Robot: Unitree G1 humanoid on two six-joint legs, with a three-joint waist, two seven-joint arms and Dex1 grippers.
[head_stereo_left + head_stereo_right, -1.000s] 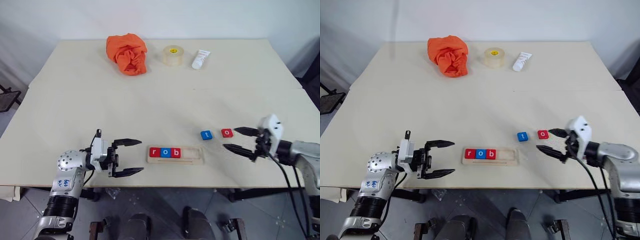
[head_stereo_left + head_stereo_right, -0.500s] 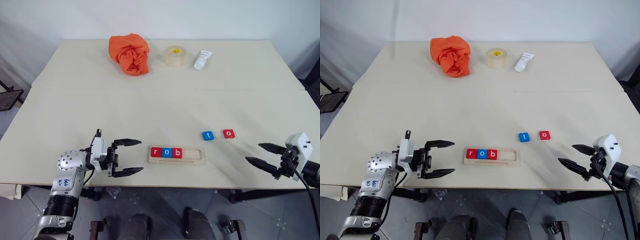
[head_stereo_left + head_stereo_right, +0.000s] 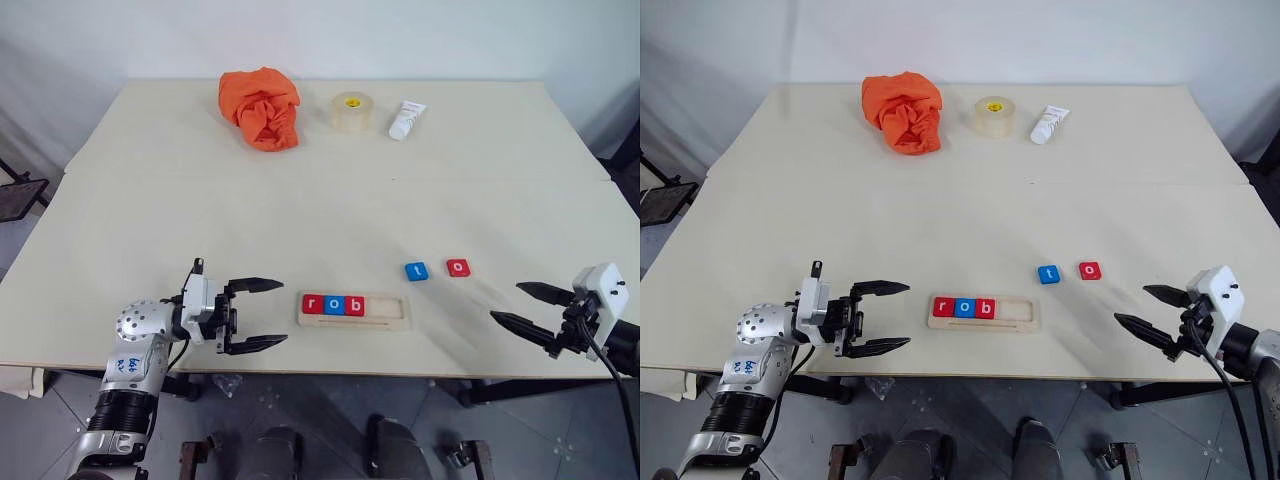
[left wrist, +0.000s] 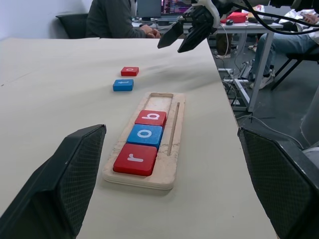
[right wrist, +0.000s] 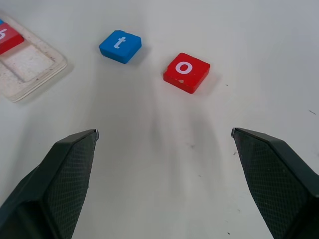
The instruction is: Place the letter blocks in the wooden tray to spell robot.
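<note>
Three blocks (r, o, b) sit in the tray [image 3: 355, 308]. Next: right gripper [image 3: 533, 307], spread & empty, needs the red o [image 3: 457, 267]; left gripper [image 3: 262, 315] spread too.

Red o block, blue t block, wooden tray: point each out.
red o block [image 5: 186, 71], right wrist view, top face by the letter.
blue t block [image 5: 120, 46], right wrist view, top face.
wooden tray [image 3: 390, 307], left eye view, bare slot floor.
</note>
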